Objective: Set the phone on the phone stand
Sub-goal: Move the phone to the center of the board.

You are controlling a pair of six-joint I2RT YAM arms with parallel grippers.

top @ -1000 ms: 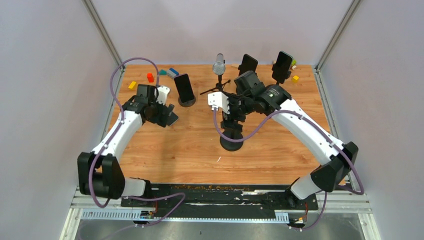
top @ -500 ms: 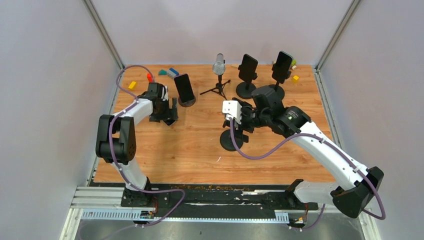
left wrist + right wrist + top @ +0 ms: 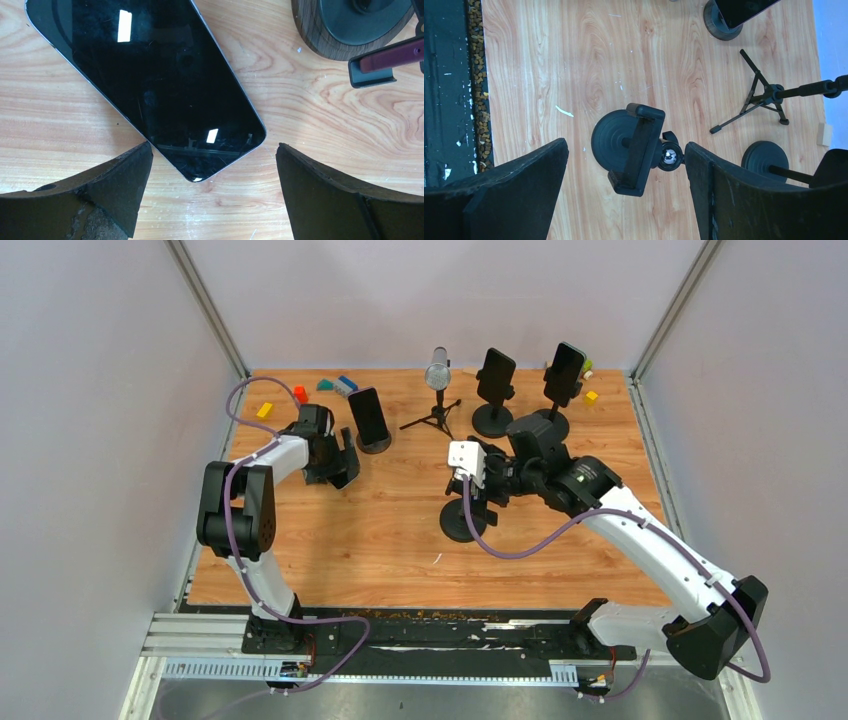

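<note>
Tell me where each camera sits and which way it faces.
Top external: above and behind, looking down on the table; left arm and right arm show.
Left wrist: behind the left gripper, straight down at the flat phone; open jaws show.
Right wrist: behind the right gripper, down at the empty stand; open jaws show.
Shared: top and right wrist see that stand.

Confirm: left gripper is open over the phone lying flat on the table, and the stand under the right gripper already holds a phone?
No. The stand under the right gripper is empty, its cradle bare in the right wrist view. The rest holds: the left gripper is open over the phone lying flat on the table.
</note>
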